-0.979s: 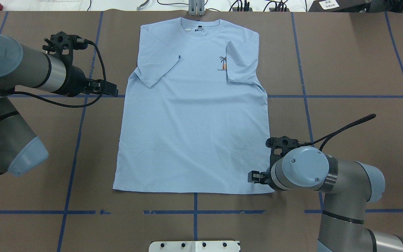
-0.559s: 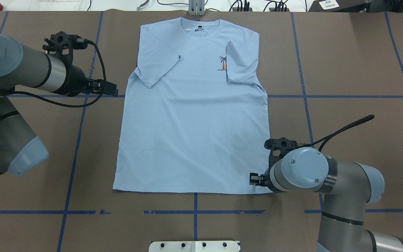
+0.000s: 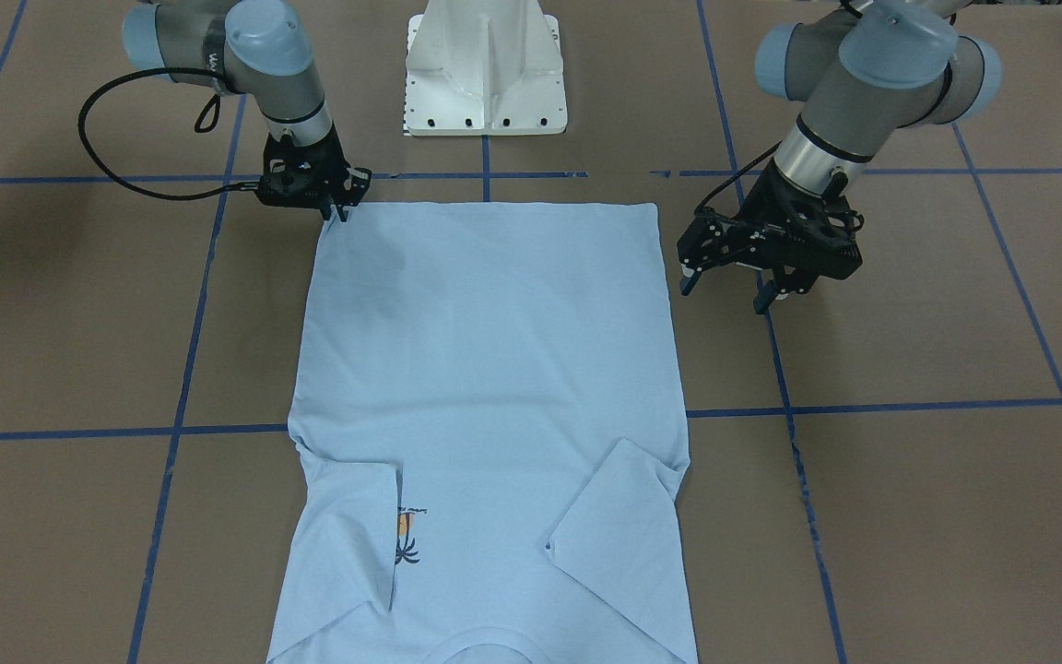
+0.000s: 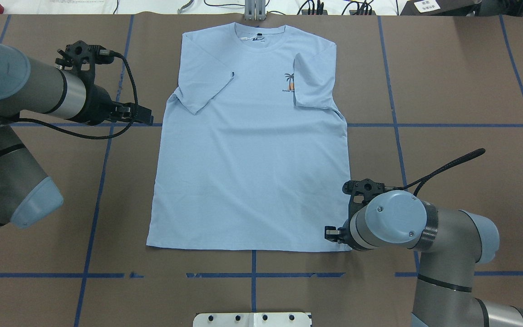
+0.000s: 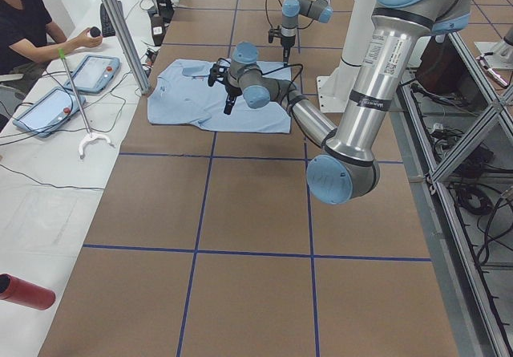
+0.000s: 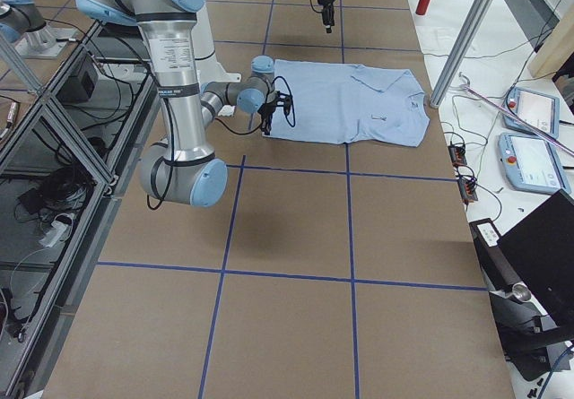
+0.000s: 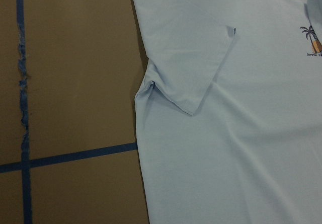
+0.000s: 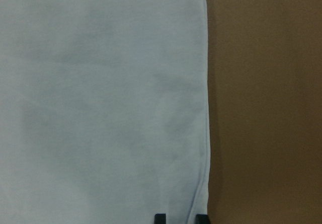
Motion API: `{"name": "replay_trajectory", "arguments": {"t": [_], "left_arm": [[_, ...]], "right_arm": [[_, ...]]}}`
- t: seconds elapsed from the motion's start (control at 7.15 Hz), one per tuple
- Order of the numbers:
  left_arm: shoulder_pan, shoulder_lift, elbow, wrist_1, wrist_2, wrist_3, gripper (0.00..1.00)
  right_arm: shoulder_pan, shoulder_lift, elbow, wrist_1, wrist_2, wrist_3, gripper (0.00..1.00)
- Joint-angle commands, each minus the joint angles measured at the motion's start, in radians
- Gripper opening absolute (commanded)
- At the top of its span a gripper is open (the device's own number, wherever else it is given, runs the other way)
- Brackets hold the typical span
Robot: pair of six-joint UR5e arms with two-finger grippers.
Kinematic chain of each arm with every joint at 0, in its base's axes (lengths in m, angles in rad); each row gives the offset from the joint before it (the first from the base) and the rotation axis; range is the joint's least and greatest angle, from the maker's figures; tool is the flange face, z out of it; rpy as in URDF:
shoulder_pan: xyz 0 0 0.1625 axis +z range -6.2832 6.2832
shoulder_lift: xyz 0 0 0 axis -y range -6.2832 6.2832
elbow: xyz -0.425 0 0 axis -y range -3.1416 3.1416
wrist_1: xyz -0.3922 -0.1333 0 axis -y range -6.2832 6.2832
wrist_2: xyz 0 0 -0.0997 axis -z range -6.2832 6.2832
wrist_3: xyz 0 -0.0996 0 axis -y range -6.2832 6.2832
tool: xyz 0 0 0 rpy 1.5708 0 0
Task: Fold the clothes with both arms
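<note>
On the brown paper-covered table [image 4: 447, 91]: the pale light-blue short-sleeved T-shirt [image 4: 252, 172] lies flat and chest up, with its neckline away from the robot and both sleeves [image 4: 204, 84] turned in over the chest.
Left gripper [image 3: 723, 295]: this black two-finger claw has its jaws wide apart. It hovers just beside the shirt's side edge below the sleeve and touches no cloth.
Right gripper [image 3: 339, 217]: it is down at the hem corner nearest the robot. Its wrist camera shows a narrow gap between the fingertips [image 8: 160, 217] with flat fabric beneath, so I take the jaws as parted, though that view is cramped.
Risk, uneven grab: one gripper stands at the hem and the other up by the sleeve. Lifting from such unlike points would likely skew the fold.
Risk, thin cloth: a pinch at the very corner may catch only one layer or slip off, leaving the back layer to drag and wrinkle.
Risk, sleeves: a quick pull could flip the tucked sleeves outward.
Count: one shirt, one small orange-and-black palm print [image 4: 290, 82], two folded sleeves, two silver-and-grey jointed arms [image 4: 21, 86], two grippers and one white ribbed base [image 3: 485, 69].
</note>
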Motion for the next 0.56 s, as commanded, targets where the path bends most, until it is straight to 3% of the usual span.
{"name": "replay_trajectory", "arguments": {"t": [0.0, 0.14, 0.42], "left_arm": [[0.002, 0.0, 0.0, 0.0, -0.002, -0.002, 1.0], [0.002, -0.002, 0.0, 0.0, -0.002, -0.002, 1.0], [0.002, -0.003, 0.0, 0.0, -0.002, -0.002, 1.0]], "right_arm": [[0.001, 0.0, 0.002, -0.001, 0.0, 0.0, 0.69], [0.001, -0.002, 0.0, -0.001, 0.0, -0.002, 0.77], [0.001, -0.003, -0.005, -0.01, -0.001, -0.002, 0.79]]}}
